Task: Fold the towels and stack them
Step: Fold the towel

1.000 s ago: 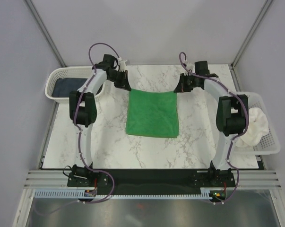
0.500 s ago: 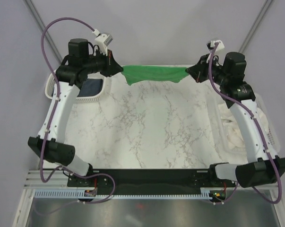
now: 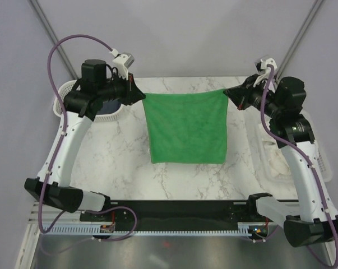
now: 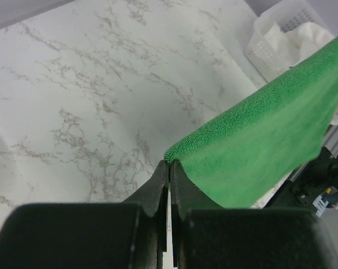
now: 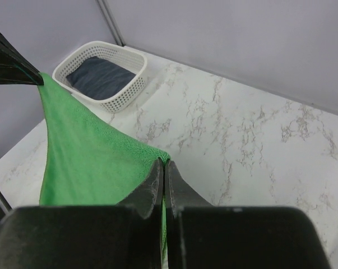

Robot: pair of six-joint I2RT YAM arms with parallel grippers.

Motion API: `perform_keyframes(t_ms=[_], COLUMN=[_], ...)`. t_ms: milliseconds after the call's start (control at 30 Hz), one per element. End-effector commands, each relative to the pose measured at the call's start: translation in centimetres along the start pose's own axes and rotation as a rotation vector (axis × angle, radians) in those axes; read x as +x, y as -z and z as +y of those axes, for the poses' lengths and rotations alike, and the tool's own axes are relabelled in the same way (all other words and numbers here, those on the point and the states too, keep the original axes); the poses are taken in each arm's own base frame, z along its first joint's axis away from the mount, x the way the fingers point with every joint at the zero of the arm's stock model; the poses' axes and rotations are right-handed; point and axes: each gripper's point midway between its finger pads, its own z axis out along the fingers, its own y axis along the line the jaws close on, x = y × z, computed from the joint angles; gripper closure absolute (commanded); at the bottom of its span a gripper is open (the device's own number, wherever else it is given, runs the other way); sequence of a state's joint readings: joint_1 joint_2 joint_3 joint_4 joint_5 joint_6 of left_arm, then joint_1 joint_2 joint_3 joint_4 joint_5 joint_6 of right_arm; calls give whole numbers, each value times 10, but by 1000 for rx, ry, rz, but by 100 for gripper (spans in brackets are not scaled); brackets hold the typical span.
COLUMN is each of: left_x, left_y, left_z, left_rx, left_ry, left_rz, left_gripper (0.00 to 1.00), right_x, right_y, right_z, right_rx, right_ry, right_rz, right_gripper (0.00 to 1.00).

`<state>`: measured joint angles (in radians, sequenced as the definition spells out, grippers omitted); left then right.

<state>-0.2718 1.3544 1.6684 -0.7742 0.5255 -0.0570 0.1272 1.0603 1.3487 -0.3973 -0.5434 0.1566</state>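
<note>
A green towel (image 3: 185,126) hangs spread out above the marble table, held by its two top corners. My left gripper (image 3: 143,95) is shut on the top left corner; in the left wrist view the towel (image 4: 258,140) runs off to the right from the closed gripper (image 4: 169,162). My right gripper (image 3: 226,92) is shut on the top right corner; in the right wrist view the towel (image 5: 84,157) stretches left from the gripper (image 5: 164,162). The towel's lower edge hangs near the table's front half.
A white basket (image 3: 70,92) at the back left holds a dark blue towel (image 5: 98,75). A white basket (image 3: 320,159) at the right edge holds white towels (image 4: 303,36). The marble table (image 3: 118,151) lies under the towel. Grey walls stand behind.
Both arms lifted the towel from flat on the table high to the back, then brought it forward; it now hangs fully spread between the grippers.
</note>
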Motion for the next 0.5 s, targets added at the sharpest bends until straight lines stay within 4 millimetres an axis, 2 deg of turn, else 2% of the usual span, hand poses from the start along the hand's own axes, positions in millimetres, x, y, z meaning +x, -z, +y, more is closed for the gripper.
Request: perform_keyframes(t_ms=[0, 33, 67, 100, 133, 167, 200, 233, 267, 300, 333, 367, 400, 433, 467], left_x=[33, 47, 54, 54, 72, 78, 83, 79, 97, 88, 89, 110, 94, 96, 95], left_y=[-38, -58, -67, -76, -97, -106, -117, -126, -147, -157, -166, -185, -191, -199, -203], left_z=[46, 63, 73, 79, 94, 101, 106, 113, 127, 133, 141, 158, 169, 179, 191], left_rx=[-136, -168, -185, -195, -201, -199, -195, -199, -203, -201, -207, -220, -232, -245, -254], left_ry=[98, 121, 133, 133, 157, 166, 169, 164, 180, 169, 163, 183, 170, 177, 187], left_rz=[123, 176, 202, 212, 271, 292, 306, 301, 347, 329, 334, 383, 343, 345, 335], left_gripper=[98, 98, 98, 98, 98, 98, 98, 98, 98, 98, 98, 98, 98, 98, 98], right_x=[48, 55, 62, 88, 90, 113, 127, 133, 156, 160, 170, 202, 194, 198, 218], right_y=[-41, -49, -57, -71, -82, -98, -106, -116, -132, -143, -152, -167, -180, -187, -197], right_z=[-34, -40, -45, -55, -60, -69, -74, -81, -96, -104, -114, -127, -134, -140, -150], right_rx=[35, 40, 38, 36, 23, 23, 20, 23, 37, 45, 58, 70, 66, 65, 73], right_ry=[-87, -106, -122, -161, -162, -203, -219, -219, -242, -239, -244, -276, -255, -256, -272], right_rz=[92, 98, 103, 151, 135, 178, 195, 185, 212, 213, 233, 297, 285, 292, 326], right_gripper=[100, 100, 100, 100, 100, 100, 100, 100, 100, 100, 100, 100, 100, 100, 100])
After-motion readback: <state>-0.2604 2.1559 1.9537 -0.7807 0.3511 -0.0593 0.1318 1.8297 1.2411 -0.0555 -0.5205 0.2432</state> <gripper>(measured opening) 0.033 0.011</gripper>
